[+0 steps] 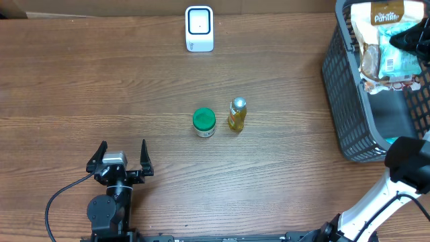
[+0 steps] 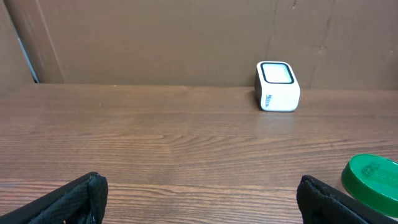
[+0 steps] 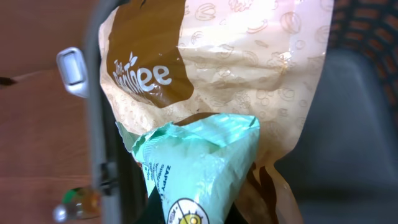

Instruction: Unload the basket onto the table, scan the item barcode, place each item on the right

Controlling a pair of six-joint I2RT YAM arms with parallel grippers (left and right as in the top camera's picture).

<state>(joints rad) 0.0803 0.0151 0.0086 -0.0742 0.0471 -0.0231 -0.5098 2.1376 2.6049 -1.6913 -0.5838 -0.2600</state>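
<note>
A white barcode scanner [image 1: 199, 29] with a dark-framed pale window stands at the back middle of the table; the left wrist view has the scanner [image 2: 277, 86] ahead to the right. My right gripper [image 1: 411, 37] is down in the grey basket [image 1: 342, 101], shut on a pale green packet [image 3: 202, 168], whose printed face shows low in the right wrist view. The right gripper [image 3: 193, 218] is mostly hidden behind the packet in that view. A cream and brown snack bag [image 3: 236, 68] lies right behind it. My left gripper [image 1: 123, 149] rests open near the front left, and nothing sits between its fingers [image 2: 84, 196].
A jar with a green lid [image 1: 203, 122] and a small yellow bottle [image 1: 237, 113] stand mid-table. The basket at the right edge holds more packets, and its rim [image 3: 96, 93] runs down the left of the right wrist view.
</note>
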